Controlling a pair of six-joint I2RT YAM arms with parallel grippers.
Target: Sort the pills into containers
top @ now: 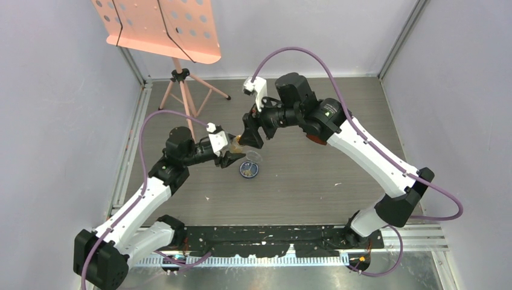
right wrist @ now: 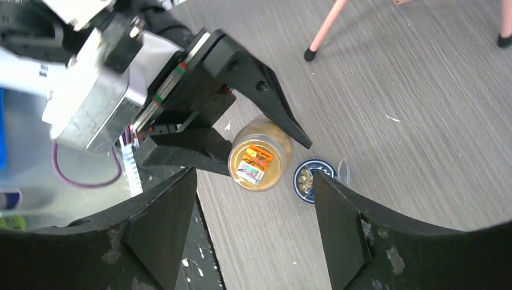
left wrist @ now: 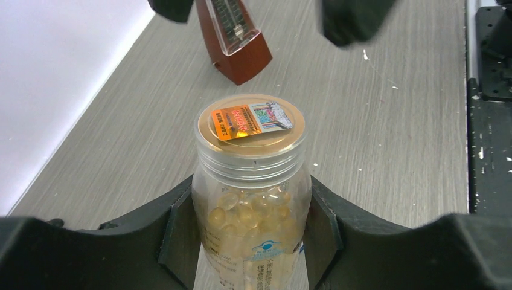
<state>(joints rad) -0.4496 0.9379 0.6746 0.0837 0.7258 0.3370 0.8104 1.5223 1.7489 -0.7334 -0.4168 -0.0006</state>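
Pills heaped inside clear bottle, clamped round the body by left gripper, just beside shallow blue dish holding a few more; right gripper spread wide above the bottle's orange-and-white foil top, apart from it; brown metronome beyond.

— Can any writing be read on the bottle?
— Not really. The sticker on its top is half orange, half silvery, and its fine print is too small to read.
— What about the side?
— The white label has a blue round logo and a line of Chinese characters, too small for me to make out.
— The metronome farther off?
— There are scale marks on its face, but no legible numbers.
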